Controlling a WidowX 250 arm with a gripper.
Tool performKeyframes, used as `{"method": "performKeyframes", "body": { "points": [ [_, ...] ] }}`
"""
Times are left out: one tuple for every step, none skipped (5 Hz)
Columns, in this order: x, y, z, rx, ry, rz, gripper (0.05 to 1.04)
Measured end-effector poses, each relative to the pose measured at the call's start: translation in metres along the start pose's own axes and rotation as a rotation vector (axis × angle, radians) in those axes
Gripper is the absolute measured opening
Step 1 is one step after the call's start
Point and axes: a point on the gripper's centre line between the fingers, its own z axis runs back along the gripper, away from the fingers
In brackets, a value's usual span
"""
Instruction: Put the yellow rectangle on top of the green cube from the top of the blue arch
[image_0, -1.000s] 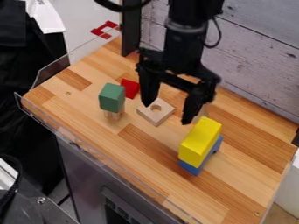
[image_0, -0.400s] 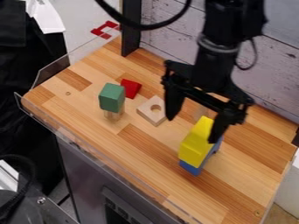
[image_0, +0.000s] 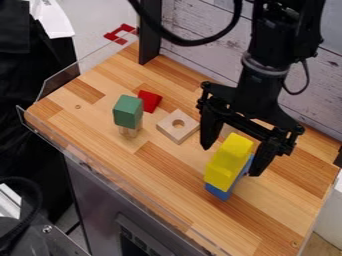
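Straddling yellow block (image_0: 229, 161) atop blue arch (image_0: 218, 192) with fingers (image_0: 211, 129) spread, presumably leaving room to close on sides, then carry to green cube (image_0: 127, 111), perched on pale block (image_0: 129, 131).

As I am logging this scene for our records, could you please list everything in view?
Yellow rectangular block: one, yellow, atop the blue arch
Arch: one, blue, on the tabletop beneath the yellow block
Cube: one, green, on a pale wooden support
Wooden support: one, pale, under the green cube
Small block: one, red, beside the green cube
Square block with round hole: one, pale wood, mid-table
Tabletop: one, brown wood, centre
Clear guard: one, transparent, along the table's edge
Bracket: one, red, upper left
Post: one, black, top
Plank wall: one, greyish, behind
Cable: one, black, top
Arm: one, black, upper right
Gripper: one, black, open around the yellow block
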Motion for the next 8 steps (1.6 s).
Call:
{"method": "performKeyframes", "body": {
  "points": [
    [0.003,0.009,0.0,-0.003,0.0,0.027,0.999],
    [0.006,0.013,0.0,-0.01,-0.003,0.039,0.999],
    [0.002,0.012,-0.013,-0.019,0.036,0.044,0.999],
    [0.0,0.009,-0.015,-0.023,0.036,0.036,0.999],
    [-0.003,0.008,-0.016,-0.025,0.045,0.042,0.999],
    [-0.004,0.01,-0.023,-0.021,0.069,0.05,0.971],
    [-0.003,0.01,-0.025,-0.039,0.067,0.061,0.694],
    [-0.003,0.01,-0.026,-0.041,0.065,0.071,0.51]
  ]
}}
